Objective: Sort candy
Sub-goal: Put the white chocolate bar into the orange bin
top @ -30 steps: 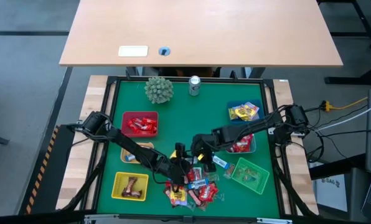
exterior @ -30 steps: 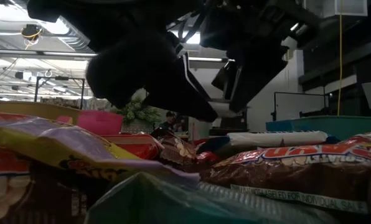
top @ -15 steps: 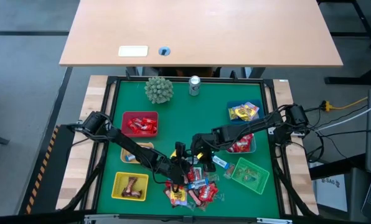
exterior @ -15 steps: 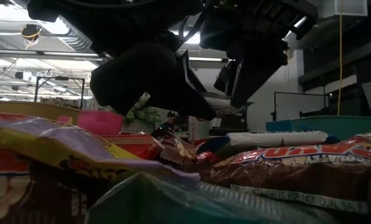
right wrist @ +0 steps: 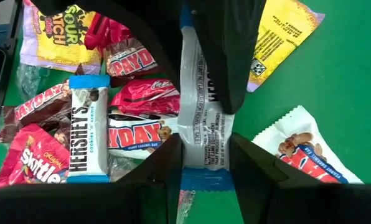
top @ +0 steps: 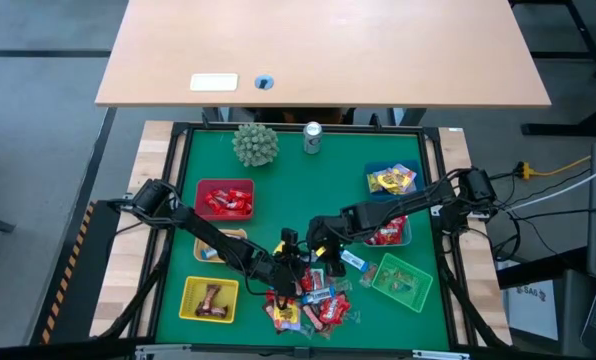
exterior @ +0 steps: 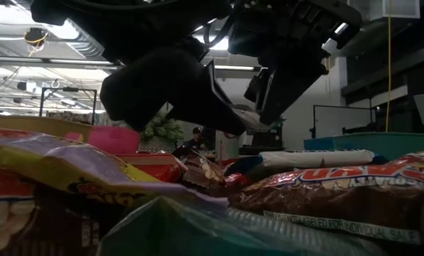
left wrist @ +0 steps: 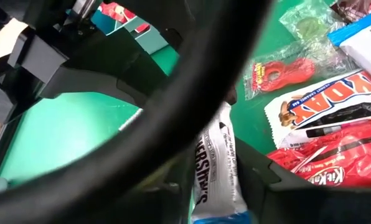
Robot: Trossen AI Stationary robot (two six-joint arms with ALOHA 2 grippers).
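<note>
Green matting [top: 298, 190] covers the table, with baskets ringing a candy pile [top: 308, 305] near the front edge. Above that pile a white-and-blue bar [right wrist: 201, 118] hangs between both arms: the right gripper [right wrist: 201, 163] pinches one end, and in the left wrist view the same bar [left wrist: 218, 163] now sits between the left gripper's [left wrist: 213, 186] fingers. A second ago the left jaws stood wide; they have since narrowed onto the wrapper, so this looks like a handover, though how firmly the left grips I cannot tell. The right has held its pinch unchanged. If the left has it, the right can let go and the bar can travel to a left-side basket [top: 210, 298].
</note>
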